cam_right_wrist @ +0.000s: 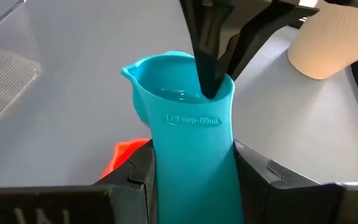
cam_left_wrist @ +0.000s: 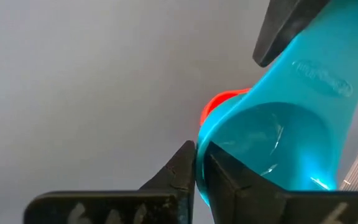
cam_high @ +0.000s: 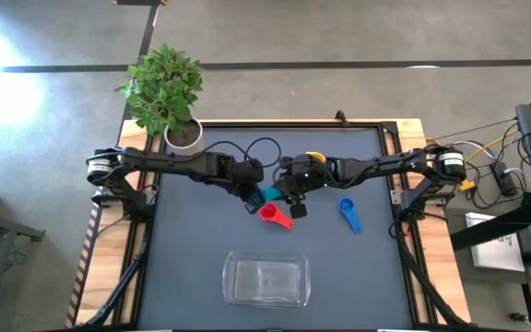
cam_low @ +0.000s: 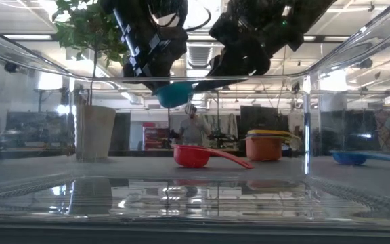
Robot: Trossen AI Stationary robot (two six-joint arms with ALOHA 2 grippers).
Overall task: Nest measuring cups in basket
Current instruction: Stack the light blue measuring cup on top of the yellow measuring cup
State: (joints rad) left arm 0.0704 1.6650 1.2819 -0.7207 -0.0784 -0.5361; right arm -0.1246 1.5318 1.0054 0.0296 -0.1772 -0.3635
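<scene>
The teal measuring cup [cam_high: 270,194] hangs in the air between my two grippers over the middle of the table. My left gripper [cam_high: 253,199] is shut on its bowl and my right gripper [cam_high: 290,195] is shut on its handle. The red cup [cam_high: 276,215] lies on the mat just below them, toward the near edge. The blue cup [cam_high: 348,214] lies farther right. A yellow cup sits in an orange one [cam_low: 264,146], partly under my right arm in the high view. The clear basket [cam_high: 267,281] stands near the near edge. Green and purple cups do not show. My left gripper [cam_left_wrist: 196,168] pinches the rim of the teal cup's bowl [cam_left_wrist: 199,146], one finger [cam_right_wrist: 207,74] inside the bowl and one outside. The fingers slant down from the table's left. The cup is lifted clear of the mat [cam_low: 175,95]. My right gripper [cam_right_wrist: 191,171] pinches the teal cup's flat handle [cam_right_wrist: 191,146] between its two fingers, which come from the table's right and lie along the handle. The bowl points away from the gripper, opening upward, and is clear of the table.
A white plant pot [cam_high: 184,134] with a leafy plant stands at the far left corner. The basket's clear walls [cam_low: 310,102] fill the front of the low view. Bare dark mat [cam_high: 182,240] lies left of the basket. People show in the room behind.
</scene>
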